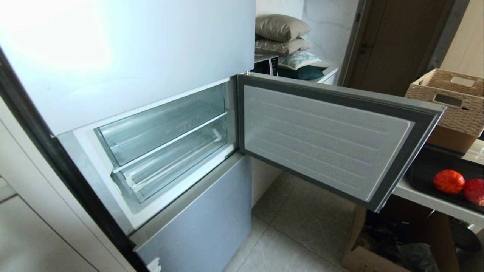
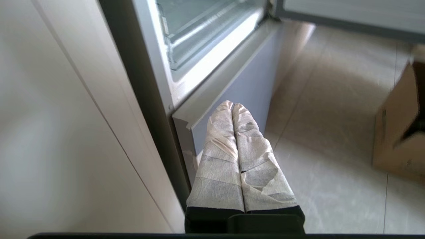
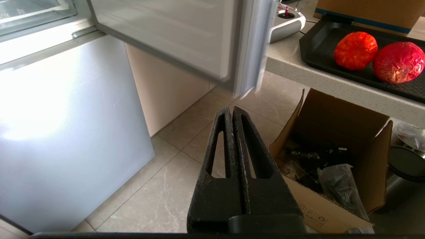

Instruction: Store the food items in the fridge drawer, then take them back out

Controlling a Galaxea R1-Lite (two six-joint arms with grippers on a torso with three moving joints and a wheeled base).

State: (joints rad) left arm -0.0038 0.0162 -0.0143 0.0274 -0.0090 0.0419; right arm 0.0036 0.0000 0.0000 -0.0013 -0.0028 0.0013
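I count two fruits: an orange-red one (image 1: 449, 181) and a deeper red one (image 1: 474, 191), side by side and touching on one black tray (image 1: 423, 172), well beyond my right gripper (image 3: 232, 111) and off to one side of its shut jaws. Two clear drawers sit in the fridge, an upper one (image 1: 162, 124) and a lower one (image 1: 170, 166), past the tips of my left gripper (image 2: 232, 105), whose two taped fingers (image 2: 219, 139) are pressed together. One fridge door (image 1: 325, 139) stands open. Two cardboard boxes: one (image 1: 378, 241) on the floor under the counter, one (image 1: 450, 138) on top. One wicker basket (image 1: 446, 94). Four cushions (image 1: 281, 28) are stacked.
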